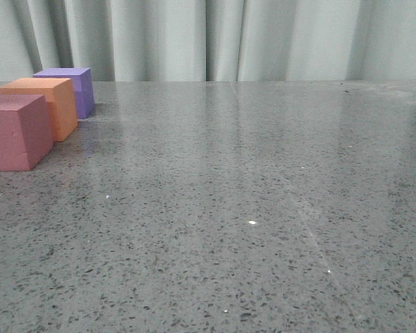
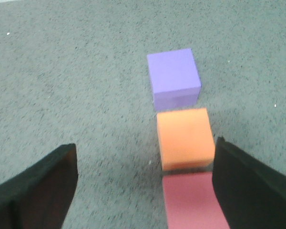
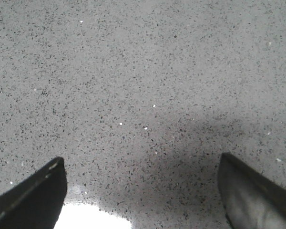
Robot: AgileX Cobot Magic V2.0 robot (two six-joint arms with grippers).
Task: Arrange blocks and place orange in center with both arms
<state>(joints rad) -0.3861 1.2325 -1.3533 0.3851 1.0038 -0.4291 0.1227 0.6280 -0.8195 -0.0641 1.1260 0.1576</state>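
The orange cube (image 2: 185,137), between the purple cube (image 2: 174,78) and pink-red cube (image 2: 193,200) near the desk (image 1: 263,208) far-left corner, appears light, compressible foam, best gripped across opposite flat sides; left claw (image 2: 145,191) and right claw (image 3: 143,195) both stand apart, empty.

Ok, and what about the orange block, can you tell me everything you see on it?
The orange block is a plain cube that looks like matte foam, with soft edges and no markings I can make out. It sits flat and upright on the speckled grey table, at the far left. It is the middle one in a row: the pink-red block is nearer the camera and the purple block is behind it. They sit very close; whether they touch is hard to tell. The left gripper hangs open above it, not holding it.
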